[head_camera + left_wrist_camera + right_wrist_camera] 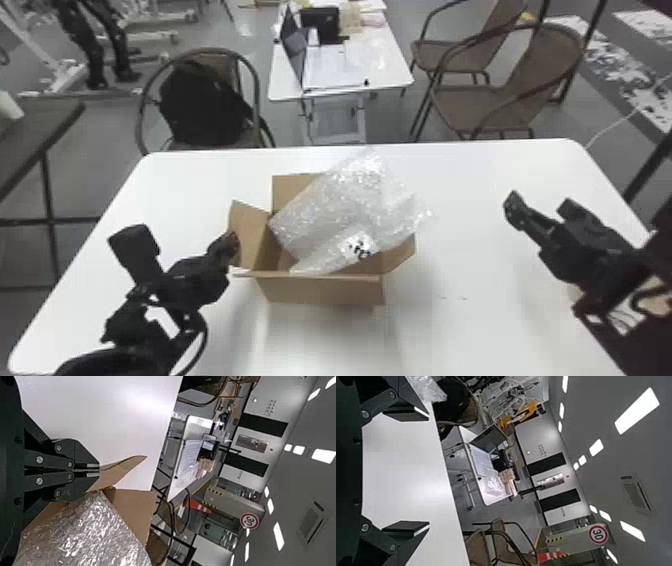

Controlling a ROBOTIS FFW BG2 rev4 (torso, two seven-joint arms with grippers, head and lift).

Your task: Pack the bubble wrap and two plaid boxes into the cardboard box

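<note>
Left jaws (99, 470) pinch the left flap (248, 236) of the cardboard box (325, 291); right jaws (541, 203), spread, lie right of the jutting bubble wrap (345, 200).

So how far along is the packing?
Bubble wrap is partly inside the open cardboard box, rising above its rim. The left gripper is closed at a flap, perhaps holding it. Whether plaid boxes lie underneath is hidden. Tucking the wrap in probably remains.

We can't see beneath the bubble wrap (345, 200), which hides much of the cardboard box (320, 291). The head view's bottom edge crops our surface (465, 335), and the white label (367, 242) looks blurred.
</note>
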